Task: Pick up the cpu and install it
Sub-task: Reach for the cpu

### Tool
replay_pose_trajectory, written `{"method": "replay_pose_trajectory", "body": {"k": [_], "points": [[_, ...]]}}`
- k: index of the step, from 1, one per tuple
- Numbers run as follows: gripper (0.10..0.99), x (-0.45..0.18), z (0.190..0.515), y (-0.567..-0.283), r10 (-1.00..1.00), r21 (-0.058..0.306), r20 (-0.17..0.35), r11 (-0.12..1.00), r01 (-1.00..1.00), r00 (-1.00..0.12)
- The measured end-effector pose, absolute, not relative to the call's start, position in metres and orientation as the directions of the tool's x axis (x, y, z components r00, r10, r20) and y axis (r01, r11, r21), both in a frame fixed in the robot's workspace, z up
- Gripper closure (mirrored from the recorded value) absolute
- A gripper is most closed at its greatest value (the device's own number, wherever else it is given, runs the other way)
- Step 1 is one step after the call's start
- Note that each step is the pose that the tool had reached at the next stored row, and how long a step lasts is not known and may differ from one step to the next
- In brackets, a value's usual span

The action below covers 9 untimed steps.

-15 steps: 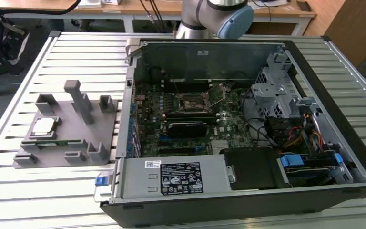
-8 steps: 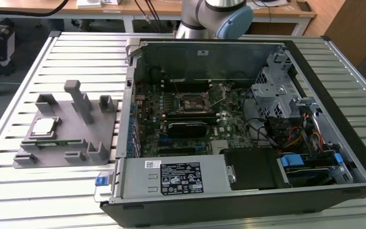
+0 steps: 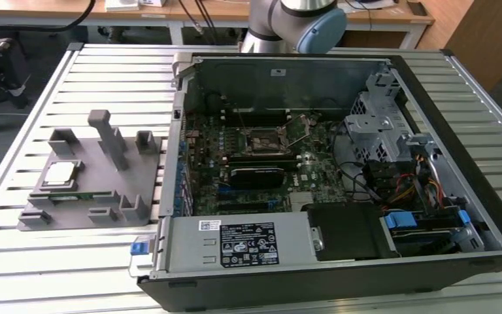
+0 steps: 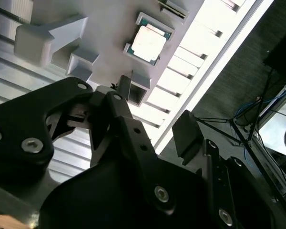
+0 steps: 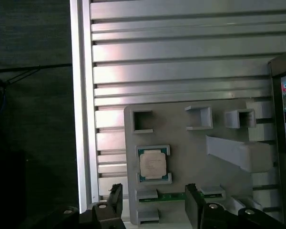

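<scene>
Black label (image 3: 249,245) on power supply (image 3: 181,245): print too small to read.

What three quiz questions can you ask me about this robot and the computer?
1. True or false: the cpu lies on the gray holder.
2. Pick one. The gripper is: A) open and empty, B) shut on the cpu, C) shut on a screwdriver.
3. Fill the gap: in the exterior view, the holder sits to the ___ of the computer case.

Key: 1 true; 2 A; 3 left.
</scene>
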<state>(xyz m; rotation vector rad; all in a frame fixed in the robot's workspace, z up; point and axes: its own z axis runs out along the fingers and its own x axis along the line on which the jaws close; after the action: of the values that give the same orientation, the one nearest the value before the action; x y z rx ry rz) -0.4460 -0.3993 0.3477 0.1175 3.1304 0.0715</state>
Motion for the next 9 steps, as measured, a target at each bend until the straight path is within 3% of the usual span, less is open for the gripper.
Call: {"method": "replay_pose_trajectory", "body": {"k": [1, 2, 4, 5, 6, 8, 9], "points": [[0.447, -0.446, 0.346, -0.400, 0.075, 0.046, -0.006, 0.996, 0.075, -0.997], [0.447, -0.446, 0.345, -0.401, 0.074, 0.047, -0.007, 0.996, 0.074, -0.997], [0.329, -0.446, 0.341, -0.401, 0.066, 0.049, -0.006, 0.997, 0.066, -0.998], [0.329, -0.446, 0.340, -0.401, 0.055, 0.049, -0.006, 0.997, 0.054, -0.998], [0.271, -0.446, 0.338, -0.401, 0.040, 0.049, -0.006, 0.998, 0.040, -0.999], [0.271, -0.446, 0.336, -0.401, 0.010, 0.049, -0.006, 0.999, 0.010, -1.000], [0.208, -0.446, 0.335, -0.401, -0.006, 0.050, -0.006, 0.999, -0.007, -1.000]]}}
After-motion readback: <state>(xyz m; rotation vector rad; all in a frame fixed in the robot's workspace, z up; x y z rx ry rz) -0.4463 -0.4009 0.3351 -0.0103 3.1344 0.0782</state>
